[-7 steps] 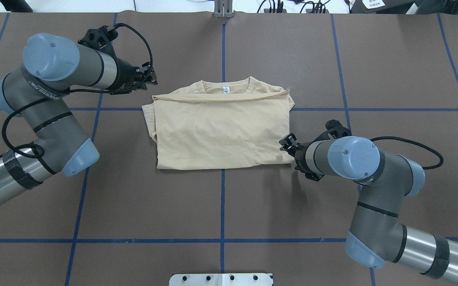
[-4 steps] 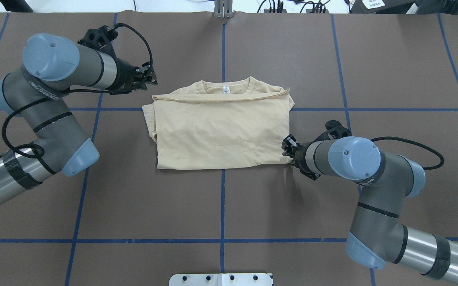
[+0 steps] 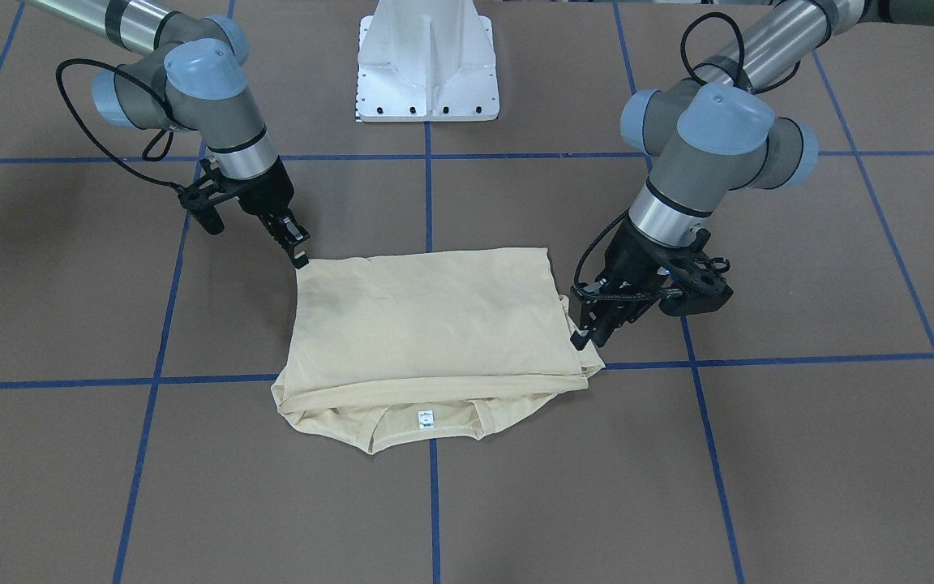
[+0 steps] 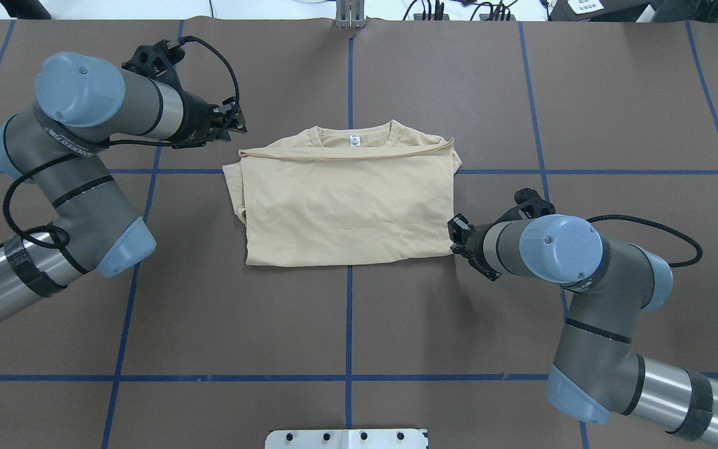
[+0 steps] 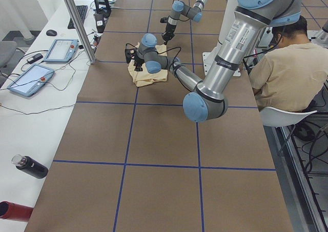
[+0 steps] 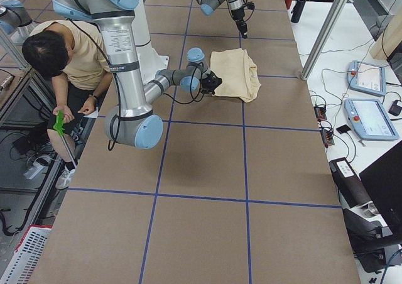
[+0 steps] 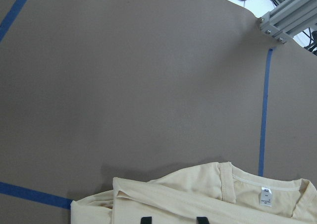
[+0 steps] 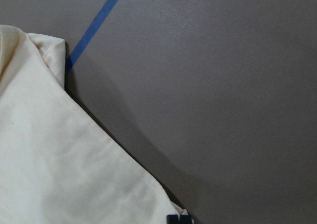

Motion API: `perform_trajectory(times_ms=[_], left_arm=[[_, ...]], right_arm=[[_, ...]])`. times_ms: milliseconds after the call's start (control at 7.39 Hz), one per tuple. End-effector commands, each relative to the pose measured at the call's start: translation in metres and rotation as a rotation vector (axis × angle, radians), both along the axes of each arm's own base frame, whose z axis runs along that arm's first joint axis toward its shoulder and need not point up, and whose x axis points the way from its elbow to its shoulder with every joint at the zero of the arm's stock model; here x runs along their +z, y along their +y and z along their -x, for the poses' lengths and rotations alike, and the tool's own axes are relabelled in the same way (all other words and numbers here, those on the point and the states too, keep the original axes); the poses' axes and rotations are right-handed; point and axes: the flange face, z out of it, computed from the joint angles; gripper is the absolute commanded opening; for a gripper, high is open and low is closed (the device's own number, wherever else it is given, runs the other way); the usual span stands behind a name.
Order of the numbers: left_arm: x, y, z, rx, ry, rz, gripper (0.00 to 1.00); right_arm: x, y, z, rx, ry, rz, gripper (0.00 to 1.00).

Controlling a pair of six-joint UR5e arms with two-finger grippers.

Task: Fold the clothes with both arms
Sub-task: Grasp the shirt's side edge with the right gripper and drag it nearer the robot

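We look over a broad surface (image 4: 459,324) covered in matt brown sheeting and marked into large squares by blue tape lines (image 4: 234,378). Along one long edge runs a white bench (image 5: 31,134) carrying two teach pendants (image 5: 60,50), a keyboard (image 5: 80,14), a mouse (image 5: 50,33), loose cables (image 5: 36,111), a black bottle (image 5: 31,166) standing upright and a red cylinder (image 5: 13,211) cut off by the frame. An aluminium post (image 5: 77,24) stands at the bench's inner edge. On the opposite side a person (image 5: 287,70) in a beige shirt sits bent forward on a white chair (image 5: 284,116). We find the light bright and even, the shadows soft.
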Motion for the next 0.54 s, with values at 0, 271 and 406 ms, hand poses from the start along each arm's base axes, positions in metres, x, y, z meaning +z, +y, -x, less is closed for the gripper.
perform_trajectory(times_ms=[0,271,406], left_arm=[[-0.009,0.003,0.004,-0.001,0.013,-0.013,0.41],[-0.010,0.013,0.012,0.006,0.024,-0.020,0.41],[-0.013,0.015,0.014,0.009,0.032,-0.024,0.41]], right_arm=[[0.005,0.021,-0.039,-0.011,-0.003,0.005,0.00],[0.021,0.100,-0.042,-0.149,0.017,0.016,0.00],[0.017,0.153,-0.039,-0.246,0.022,0.035,0.00]])
